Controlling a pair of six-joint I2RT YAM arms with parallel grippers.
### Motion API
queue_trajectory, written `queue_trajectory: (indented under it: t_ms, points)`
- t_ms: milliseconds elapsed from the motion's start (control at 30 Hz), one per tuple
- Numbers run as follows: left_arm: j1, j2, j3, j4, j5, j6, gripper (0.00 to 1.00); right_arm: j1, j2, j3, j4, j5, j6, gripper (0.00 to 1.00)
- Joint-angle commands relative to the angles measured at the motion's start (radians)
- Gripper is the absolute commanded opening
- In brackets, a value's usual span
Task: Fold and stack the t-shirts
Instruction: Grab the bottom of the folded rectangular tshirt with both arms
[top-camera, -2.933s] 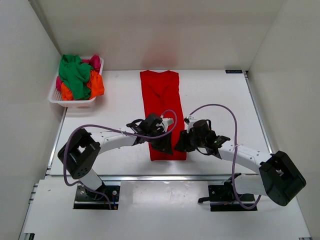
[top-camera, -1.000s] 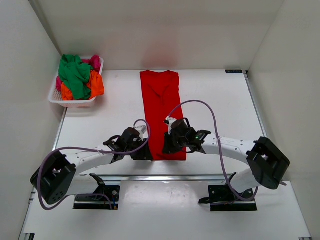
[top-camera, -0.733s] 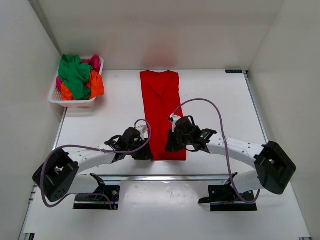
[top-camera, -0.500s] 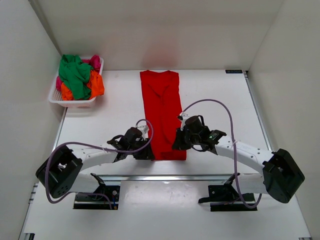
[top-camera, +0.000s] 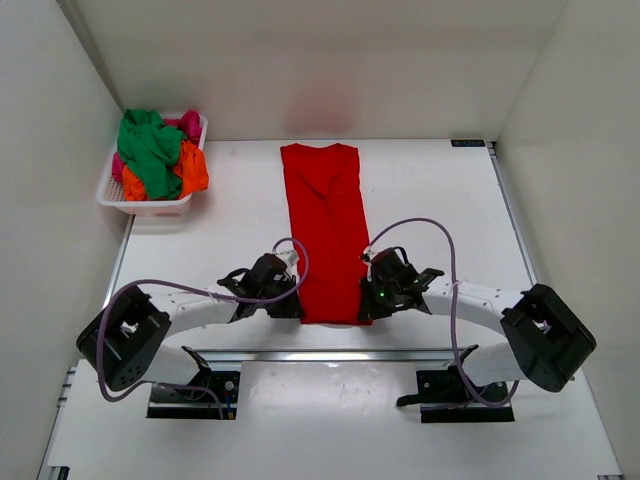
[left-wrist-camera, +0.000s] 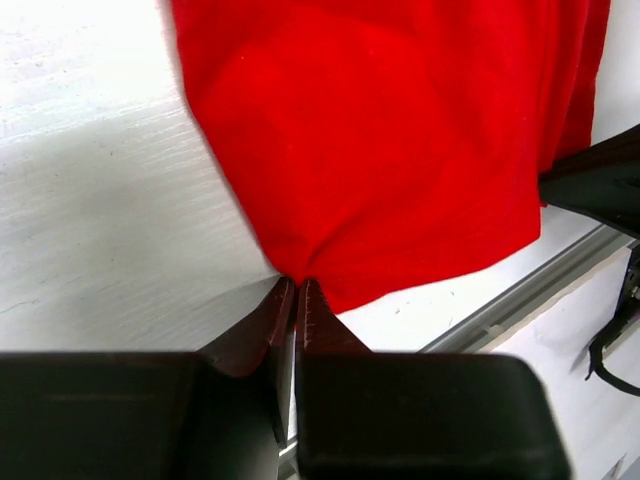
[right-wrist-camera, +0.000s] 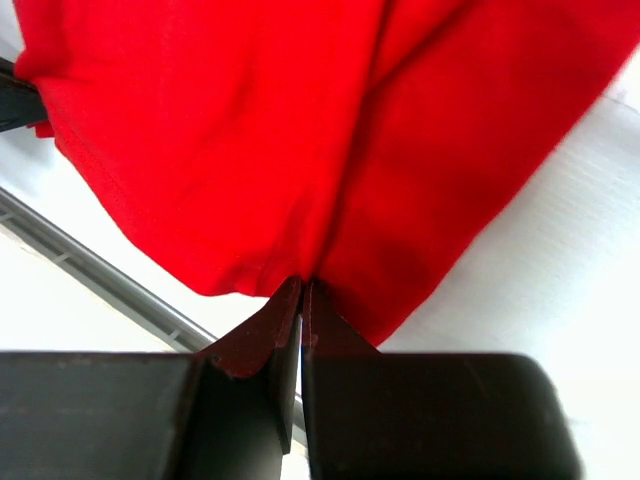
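Observation:
The red t-shirt (top-camera: 325, 225) lies folded into a long narrow strip down the middle of the table, collar end at the back. My left gripper (top-camera: 296, 309) is shut on the strip's near left corner; the left wrist view shows the jaws pinching red cloth (left-wrist-camera: 380, 150) at its edge. My right gripper (top-camera: 364, 307) is shut on the near right corner; the right wrist view shows the jaws closed on the red cloth (right-wrist-camera: 330, 130). The green (top-camera: 146, 150), orange (top-camera: 194, 167) and pink (top-camera: 188, 122) t-shirts lie crumpled in the basket.
A white plastic lattice basket (top-camera: 150, 207) stands at the back left of the table. A metal rail (top-camera: 330, 353) runs along the table's near edge, just below both grippers. White walls close in the left, back and right sides.
Both grippers have moved down to the shirt's near corners; the right one shifted from over the cloth to its right corner. The shirt's near edge now looks slightly gathered.

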Motion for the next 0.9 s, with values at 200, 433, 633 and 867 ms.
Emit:
queue_trajectory:
  t_ms: [200,433,633,867]
  points:
    - [0.021,-0.039,0.020,-0.049,-0.007,0.025,0.02,0.002,0.011,0.024,0.002,-0.002,-0.065,0.08]
    - [0.025,-0.087,0.017,-0.083,0.016,0.031,0.02,-0.048,-0.198,0.035,-0.106,0.050,-0.046,0.34]
    - [0.015,-0.113,0.006,-0.092,0.017,0.022,0.02,-0.050,-0.197,-0.020,-0.111,0.066,-0.016,0.41]
    - [-0.005,-0.130,-0.020,-0.081,0.017,0.007,0.02,0.028,-0.079,-0.054,-0.071,0.092,0.034,0.41]
